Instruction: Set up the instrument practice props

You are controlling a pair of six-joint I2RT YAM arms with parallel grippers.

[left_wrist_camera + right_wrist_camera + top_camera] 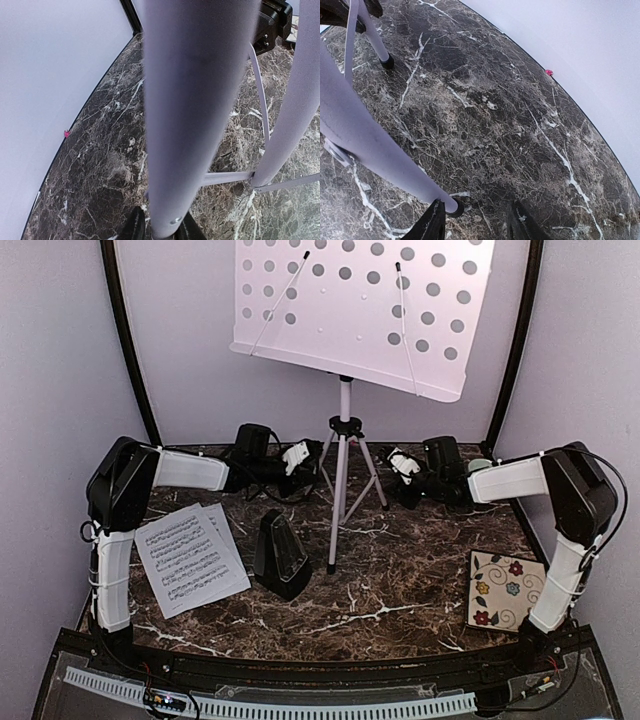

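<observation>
The white music stand stands at the table's centre, with its hole-dotted desk (365, 305) high up and its silver pole (343, 405) on a tripod. My left gripper (306, 454) is at the tripod's left leg. In the left wrist view the leg (190, 115) runs between the black fingertips (134, 227) and the gripper (161, 230) is part open around it. My right gripper (398, 466) is open beside the right leg; its foot (451, 207) sits just inside the left fingertip (432, 225). Two music sheets (190, 558) lie at the front left. The black pyramid metronome (281, 553) stands beside them.
A floral tile (505, 590) lies at the front right by the right arm's base. A pale green bowl (480, 466) shows just behind the right arm. The marble table (400, 580) is enclosed by pale walls on three sides.
</observation>
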